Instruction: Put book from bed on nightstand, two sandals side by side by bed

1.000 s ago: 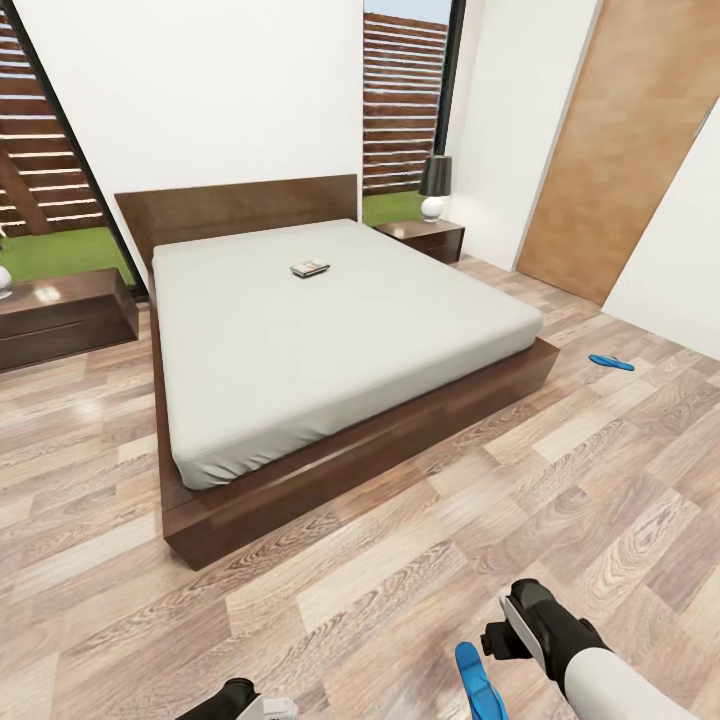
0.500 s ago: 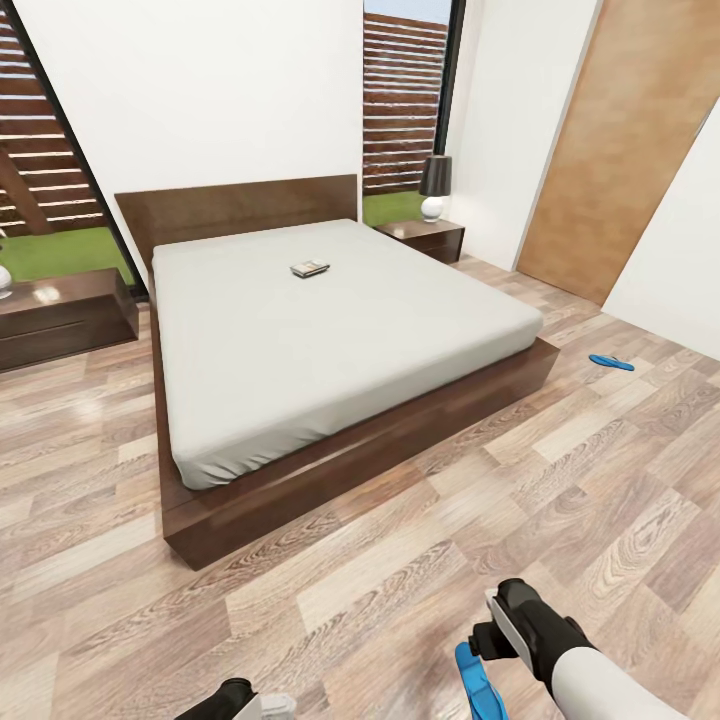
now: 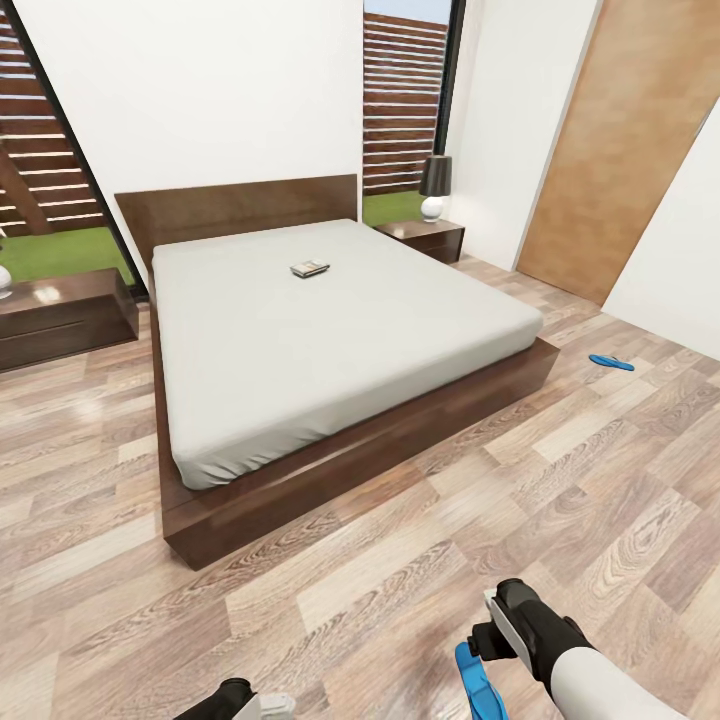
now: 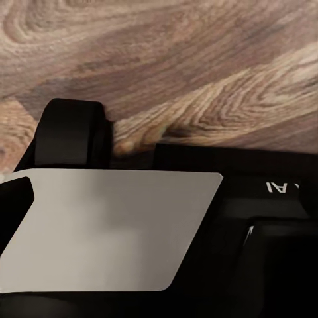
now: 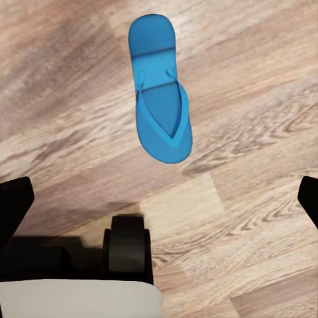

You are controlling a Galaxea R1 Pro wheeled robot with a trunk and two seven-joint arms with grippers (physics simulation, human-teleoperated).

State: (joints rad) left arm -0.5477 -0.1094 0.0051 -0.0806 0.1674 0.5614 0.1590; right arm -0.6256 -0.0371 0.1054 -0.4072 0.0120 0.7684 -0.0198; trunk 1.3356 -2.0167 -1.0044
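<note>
book [image 3: 309,268] lies flat on the bed [image 3: 330,330], on the mattress toward the headboard end, nothing touching it. nightstand [image 3: 421,238] just beside the bed's head corner on the door side, a lamp [image 3: 434,188] with dark shade on its tabletop. a long low cabinet [image 3: 62,317] sits on the other side of the bed. one sandal [image 3: 611,362] flat on the floor [image 3: 380,590] off the bed's foot corner, toward the wooden door [image 3: 625,140]. second sandal [image 5: 161,86] on the floor well apart from the bed's foot, strap up. right claw [image 3: 495,630] hovers just above this sandal, released, fingers [image 5: 13,205] spread wide, not touching it. left claw [image 3: 245,703] low, away from the bed; cannot tell if it is released or clenched.
</note>
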